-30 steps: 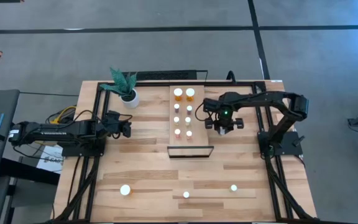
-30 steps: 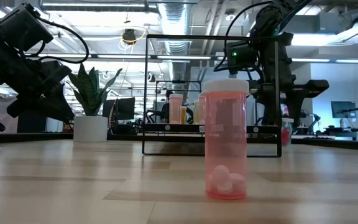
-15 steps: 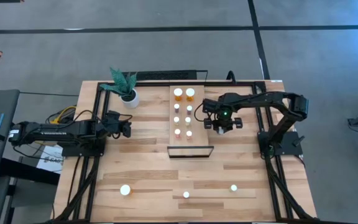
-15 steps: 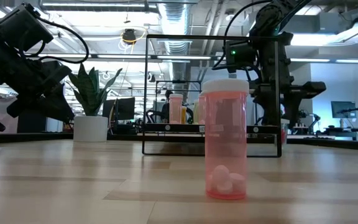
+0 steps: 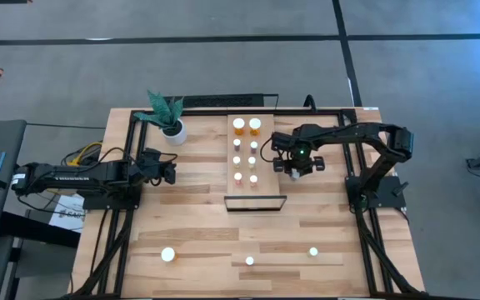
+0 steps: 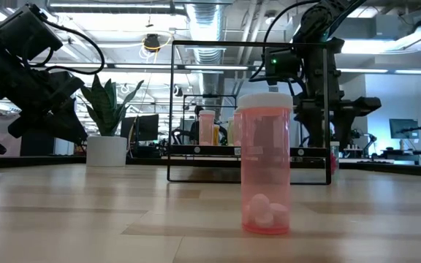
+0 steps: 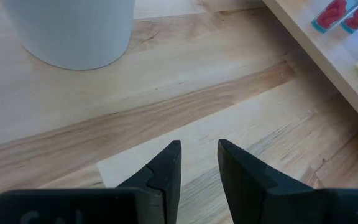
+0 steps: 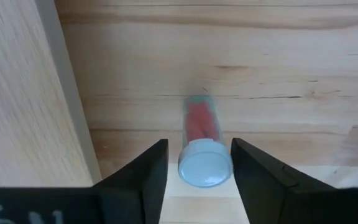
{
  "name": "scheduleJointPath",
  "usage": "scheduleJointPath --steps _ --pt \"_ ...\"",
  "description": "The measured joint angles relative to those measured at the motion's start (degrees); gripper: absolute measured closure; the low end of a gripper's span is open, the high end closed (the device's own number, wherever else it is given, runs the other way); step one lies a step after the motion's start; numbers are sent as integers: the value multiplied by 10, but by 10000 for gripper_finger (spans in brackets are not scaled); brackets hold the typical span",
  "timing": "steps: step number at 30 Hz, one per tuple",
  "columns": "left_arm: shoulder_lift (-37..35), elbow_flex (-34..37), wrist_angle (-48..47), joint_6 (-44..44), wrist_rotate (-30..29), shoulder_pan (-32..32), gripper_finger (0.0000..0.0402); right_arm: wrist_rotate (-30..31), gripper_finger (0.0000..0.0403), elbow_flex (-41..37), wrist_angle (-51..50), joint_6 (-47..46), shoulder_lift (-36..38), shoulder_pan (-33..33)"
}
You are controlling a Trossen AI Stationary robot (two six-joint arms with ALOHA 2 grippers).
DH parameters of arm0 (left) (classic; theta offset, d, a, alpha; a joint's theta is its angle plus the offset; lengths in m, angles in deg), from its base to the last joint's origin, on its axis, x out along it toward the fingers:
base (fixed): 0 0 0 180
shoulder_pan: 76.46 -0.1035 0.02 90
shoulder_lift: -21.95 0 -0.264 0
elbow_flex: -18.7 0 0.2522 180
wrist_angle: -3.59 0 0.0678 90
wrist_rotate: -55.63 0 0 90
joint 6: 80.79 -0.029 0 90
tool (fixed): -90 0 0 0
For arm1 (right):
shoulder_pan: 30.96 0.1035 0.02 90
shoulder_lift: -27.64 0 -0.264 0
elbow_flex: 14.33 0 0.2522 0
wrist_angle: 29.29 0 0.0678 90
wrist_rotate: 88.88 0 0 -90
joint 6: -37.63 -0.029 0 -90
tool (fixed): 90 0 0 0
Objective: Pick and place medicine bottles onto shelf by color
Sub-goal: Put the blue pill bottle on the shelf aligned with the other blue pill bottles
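Note:
The shelf [image 5: 252, 160] lies in the middle of the table and carries several white-capped bottles [image 5: 238, 125]. My right gripper [image 5: 295, 169] hovers just right of the shelf, open. Its fingers stand on either side of a small bottle with a white cap and red contents [image 8: 199, 124], which stands upright on the table beside the shelf's edge [image 8: 67, 93]. I cannot tell whether a finger touches the cap. My left gripper [image 5: 170, 172] waits, nearly closed and empty, left of the shelf, near the plant pot [image 7: 73, 31]. Three more bottles [image 5: 167, 254] stand near the table's front edge.
A potted plant [image 5: 170, 121] stands at the far left of the shelf. The shelf's black frame [image 6: 247, 109] rises at its near end. One front bottle, pink-orange with white pills [image 6: 267, 161], fills the low view. Bare tabletop lies between the shelf and the front bottles.
My right gripper has shifted slightly toward the table's left, closer to the shelf, staying over the small red bottle.

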Motion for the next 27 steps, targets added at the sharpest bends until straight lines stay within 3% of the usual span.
scheduleJointPath --steps 10,27 --pt "0 0 0 0 0 0 310 30 160 0 1 -15 0 9" --pt "0 0 0 0 0 0 310 69 158 0 3 -50 0 41"
